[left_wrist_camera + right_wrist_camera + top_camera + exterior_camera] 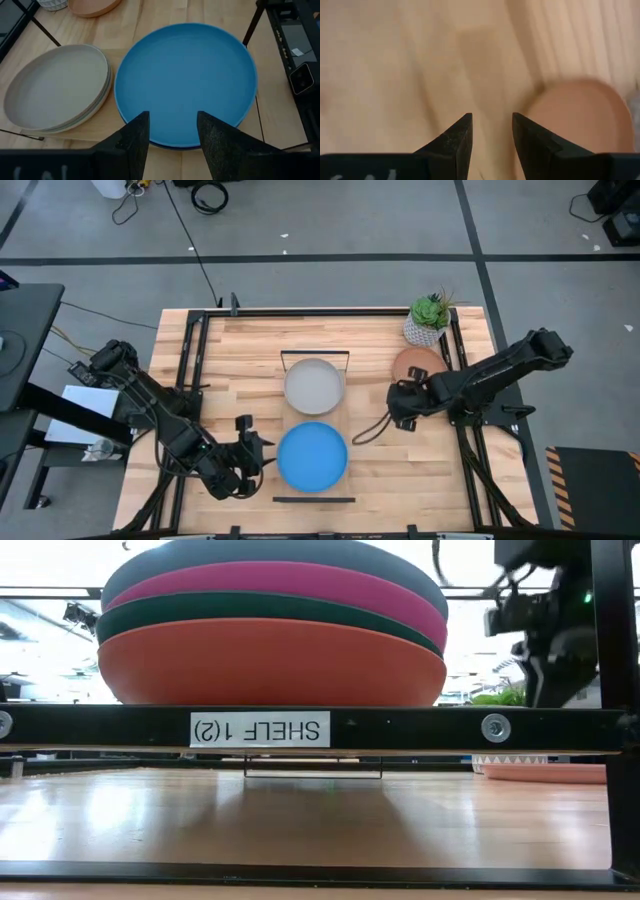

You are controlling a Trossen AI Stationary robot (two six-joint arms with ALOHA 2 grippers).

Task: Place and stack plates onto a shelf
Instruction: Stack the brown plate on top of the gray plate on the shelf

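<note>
The shelf point(314, 500) runs down the table's middle. Its near half carries a stack with the blue plate point(312, 457) on top; the low view shows magenta point(300, 590), dark teal point(200, 615) and orange point(270, 665) plates beneath. A cream-white plate point(315, 385) tops a second stack on the far half. The terracotta plate point(418, 364) lies on the table's right. My left gripper point(250, 444) is open at the blue plate's left rim point(170, 142); I see no touch. My right gripper point(397, 402) is open, above bare table left of the terracotta plate point(575, 120).
A potted green plant point(428, 318) stands at the far right, just beyond the terracotta plate. Black frame rails point(190, 360) run along the table's left and right sides. Bare wood lies between the shelf and each rail.
</note>
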